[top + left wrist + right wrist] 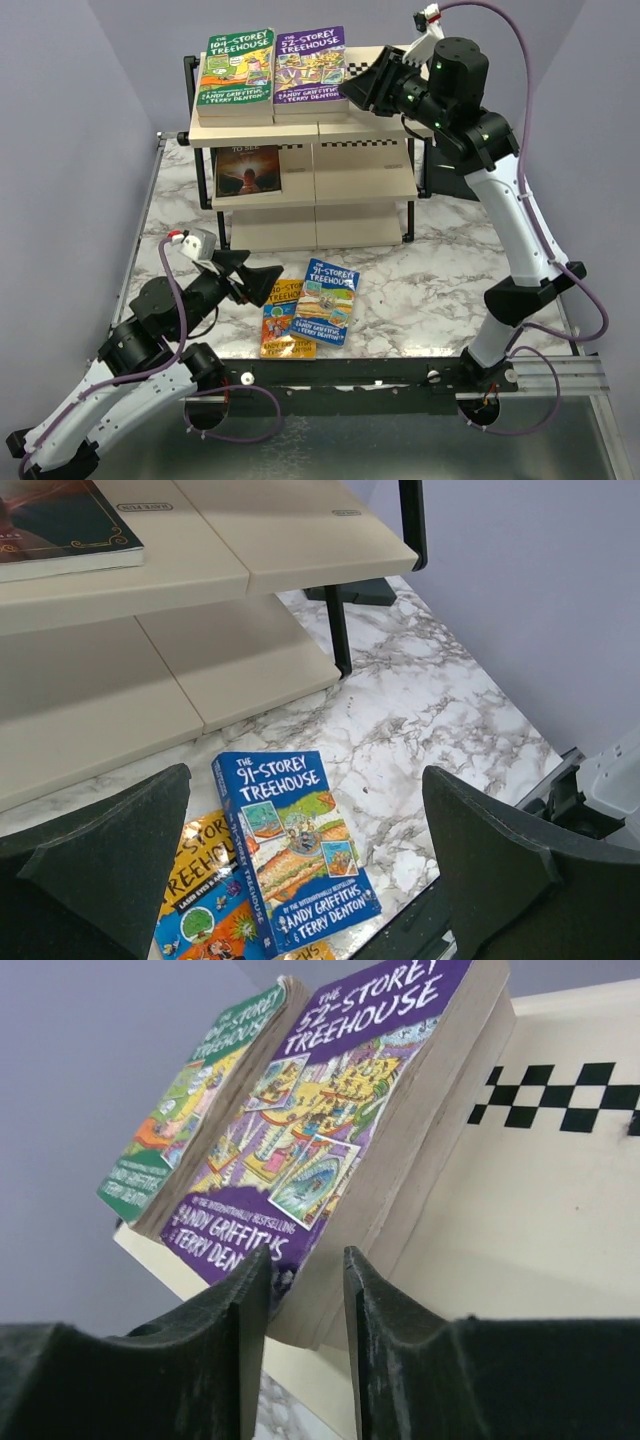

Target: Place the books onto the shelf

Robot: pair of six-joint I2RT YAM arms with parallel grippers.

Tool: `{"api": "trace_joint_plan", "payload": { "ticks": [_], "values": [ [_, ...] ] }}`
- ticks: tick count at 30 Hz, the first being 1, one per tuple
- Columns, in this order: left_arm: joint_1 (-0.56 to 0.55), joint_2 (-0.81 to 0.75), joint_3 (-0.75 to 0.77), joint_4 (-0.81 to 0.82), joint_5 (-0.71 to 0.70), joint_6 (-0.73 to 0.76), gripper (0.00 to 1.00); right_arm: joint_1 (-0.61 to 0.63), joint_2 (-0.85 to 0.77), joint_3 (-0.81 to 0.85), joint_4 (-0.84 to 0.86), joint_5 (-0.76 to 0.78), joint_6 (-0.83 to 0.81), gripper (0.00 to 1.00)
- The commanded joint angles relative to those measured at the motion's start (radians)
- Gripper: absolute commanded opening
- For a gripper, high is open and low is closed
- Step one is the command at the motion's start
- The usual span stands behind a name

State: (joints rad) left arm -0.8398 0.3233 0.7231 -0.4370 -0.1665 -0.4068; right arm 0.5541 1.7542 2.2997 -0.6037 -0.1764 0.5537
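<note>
A white table (440,280) with grey marble lines is seen in the middle. Pale purple walls (80,90) are seen behind it and at both sides. A black bar (350,380) is fixed along its near edge, with a silver rail (565,372) at the right end. A flat black thing (360,590) is laid far back on the table. A shiny grey sheet (400,440) is seen below.

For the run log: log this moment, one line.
left pincer: open, near blue book; right pincer: narrow, at purple book; orange book: on table

In the top view's lower middle, the blue book (327,300) covers part of the orange book (278,325). The left wrist view's upper-left edge cuts off the dark book (60,525).
</note>
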Motion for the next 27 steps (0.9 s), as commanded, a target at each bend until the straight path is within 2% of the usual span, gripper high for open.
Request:
{"api": "trace_joint_plan", "payload": {
  "ticks": [1, 3, 7, 14, 19, 27],
  "values": [
    [0.002, 0.019, -0.012, -0.003, 0.002, 0.005, 0.99, 0.012, -0.096, -0.09, 0.032, 0.055, -0.024, 0.42],
    [0.001, 0.032, -0.012, -0.003, 0.001, 0.003, 0.99, 0.012, -0.164, -0.169, 0.074, 0.074, -0.026, 0.49],
    [0.001, 0.057, -0.011, -0.003, -0.002, -0.001, 0.99, 0.012, -0.311, -0.292, 0.073, 0.127, -0.039, 0.57],
    [0.002, 0.19, 0.017, -0.02, 0.019, -0.017, 0.99, 0.012, -0.662, -0.706, 0.091, 0.192, -0.037, 0.62],
    [0.002, 0.292, 0.013, -0.031, 0.028, -0.07, 0.99, 0.012, -0.901, -1.033, 0.076, 0.195, 0.028, 0.67],
    [0.001, 0.461, -0.013, -0.024, 0.102, -0.169, 0.99, 0.012, -1.086, -1.427, 0.003, 0.122, 0.132, 0.72]
  ]
}}
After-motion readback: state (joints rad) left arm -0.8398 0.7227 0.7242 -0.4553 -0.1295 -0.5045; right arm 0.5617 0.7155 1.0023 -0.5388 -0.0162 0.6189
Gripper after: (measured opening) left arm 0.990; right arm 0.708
